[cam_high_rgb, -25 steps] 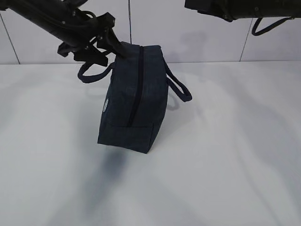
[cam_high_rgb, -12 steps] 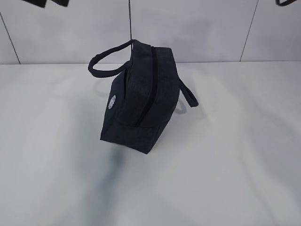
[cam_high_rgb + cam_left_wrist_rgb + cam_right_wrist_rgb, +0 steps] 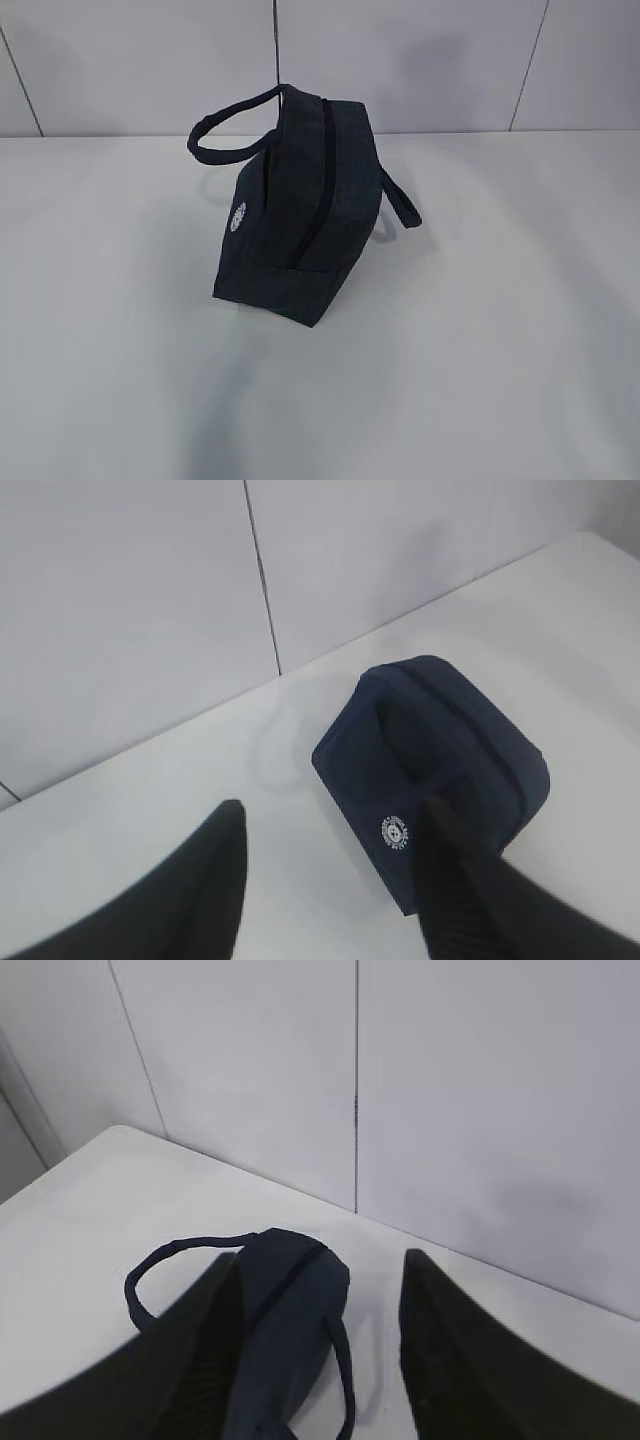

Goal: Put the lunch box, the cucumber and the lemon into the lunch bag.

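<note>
The dark navy lunch bag (image 3: pixel 300 220) stands on one end in the middle of the white table, its zipper line (image 3: pixel 322 170) facing the camera and running top to bottom. Its round white logo (image 3: pixel 238 217) is on the left side. One loop handle (image 3: pixel 225 130) sticks out at the upper left, the other (image 3: pixel 400 205) hangs to the right. My left gripper (image 3: pixel 332 805) is open and empty, high above the bag (image 3: pixel 440 730). My right gripper (image 3: pixel 318 1258) is open and empty, also above the bag (image 3: pixel 290 1310). Neither gripper shows in the exterior view. The lunch box, cucumber and lemon are out of view.
A white table (image 3: pixel 500 350) carries the bag. A pale panelled wall (image 3: pixel 420 60) runs along the table's far edge just behind the bag.
Both arms have risen out of the exterior view. The left gripper has left the bag's upper left corner. The bag has settled slightly to the right, and its left handle now stands higher.
</note>
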